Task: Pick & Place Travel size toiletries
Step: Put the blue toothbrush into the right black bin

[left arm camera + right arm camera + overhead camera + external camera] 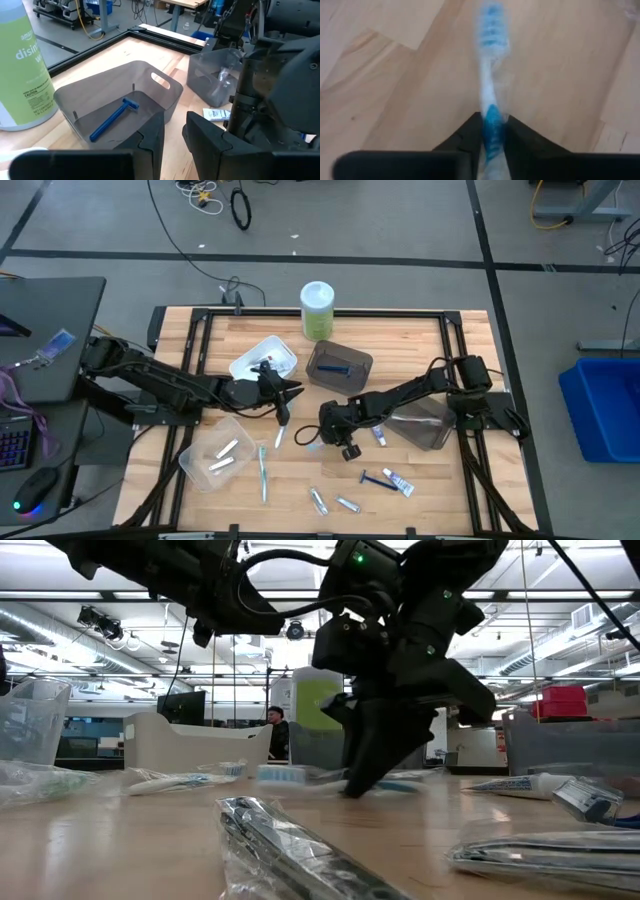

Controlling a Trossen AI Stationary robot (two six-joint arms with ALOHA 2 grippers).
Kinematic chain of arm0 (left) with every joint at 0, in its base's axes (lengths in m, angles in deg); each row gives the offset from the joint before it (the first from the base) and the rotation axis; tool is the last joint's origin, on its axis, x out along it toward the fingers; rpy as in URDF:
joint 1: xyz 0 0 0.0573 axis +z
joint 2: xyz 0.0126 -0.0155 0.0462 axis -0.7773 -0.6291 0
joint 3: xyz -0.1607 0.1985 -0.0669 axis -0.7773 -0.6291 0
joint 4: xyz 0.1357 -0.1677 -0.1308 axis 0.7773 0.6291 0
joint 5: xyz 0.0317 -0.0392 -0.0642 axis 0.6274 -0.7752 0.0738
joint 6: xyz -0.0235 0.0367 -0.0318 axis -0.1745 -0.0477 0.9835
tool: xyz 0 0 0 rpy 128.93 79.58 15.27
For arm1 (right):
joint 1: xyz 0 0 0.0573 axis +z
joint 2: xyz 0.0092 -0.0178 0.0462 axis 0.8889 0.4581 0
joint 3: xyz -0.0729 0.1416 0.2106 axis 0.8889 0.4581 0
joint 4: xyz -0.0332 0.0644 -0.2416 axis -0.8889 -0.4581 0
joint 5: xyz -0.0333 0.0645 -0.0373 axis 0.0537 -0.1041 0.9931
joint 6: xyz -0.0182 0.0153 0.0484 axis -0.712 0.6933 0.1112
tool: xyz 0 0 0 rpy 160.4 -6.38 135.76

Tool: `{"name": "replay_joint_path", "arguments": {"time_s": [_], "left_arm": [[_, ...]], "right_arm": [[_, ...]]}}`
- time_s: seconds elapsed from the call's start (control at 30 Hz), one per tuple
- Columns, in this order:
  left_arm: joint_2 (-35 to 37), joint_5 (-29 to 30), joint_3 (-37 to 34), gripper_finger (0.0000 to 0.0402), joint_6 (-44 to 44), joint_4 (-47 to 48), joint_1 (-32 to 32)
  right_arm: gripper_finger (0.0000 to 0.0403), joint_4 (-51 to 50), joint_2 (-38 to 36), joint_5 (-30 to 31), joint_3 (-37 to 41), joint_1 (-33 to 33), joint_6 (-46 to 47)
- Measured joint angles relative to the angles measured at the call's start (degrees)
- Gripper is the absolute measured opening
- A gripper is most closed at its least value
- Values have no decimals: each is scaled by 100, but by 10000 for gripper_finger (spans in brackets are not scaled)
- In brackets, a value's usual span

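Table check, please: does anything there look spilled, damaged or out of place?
Nothing looks spilled or damaged. Several toiletries lie loose on the table outside the bins, awaiting sorting. The right pincer is closed on a blue and white toothbrush.

Canister [317, 309] stands at table's [400, 340] far edge, centre. Just in front: white bin [263, 360] to the left, grey bin [340, 367] to the right w/ a razor [334, 370] lying in it. Second grey bin [422, 423] sits at right side. Clear bin [215, 453] at front left, w/ two nail clippers in it. Toothbrush [263, 471] lies just right of clear bin. Left gripper [284, 398] is betw. white bin and clear bin. Right gripper [322, 436] is at table centre, closed on another toothbrush [488, 95], which lies on the wood. Tube [379, 436] lies right of that gripper. Front centre: two more nail clippers; razor [372, 478] and tube [399, 482] to their right.
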Motion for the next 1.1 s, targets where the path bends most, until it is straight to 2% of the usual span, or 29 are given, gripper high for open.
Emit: {"name": "replay_joint_path", "arguments": {"time_s": [0.1, 0.2, 0.4, 0.57, 0.7, 0.77, 0.87, 0.97, 1.1], "left_arm": [[0, 0, 0, 88, 0, -2, -1], [0, 0, 0, 88, 0, -2, -1], [0, -2, 0, 88, 16, 126, -2], [0, -2, 0, 88, 33, 125, 0], [0, -2, 0, 88, 37, 124, 0], [0, -2, 0, 88, 39, 118, 0], [0, -2, 0, 88, 42, 121, 0], [0, -3, 0, 88, 44, 122, -2], [0, -4, 0, 88, 46, 124, -2]], "right_arm": [[46, 27, -29, 10, 10, 51, 275], [42, -263, -178, 62, 23, 102, 585], [39, -1145, -1136, 262, 40, 181, 1765], [39, -2480, -2328, 1157, 35, 194, 3078], [39, -4091, -3154, 2162, 26, 208, 4268], [39, -4821, -3428, 2443, 86, 243, 4848], [39, -5385, -3738, 2373, 376, 369, 5306], [39, -5494, -3992, 2048, 757, 536, 5454], [39, -5432, -4109, 1958, 1318, 758, 5566]]}}
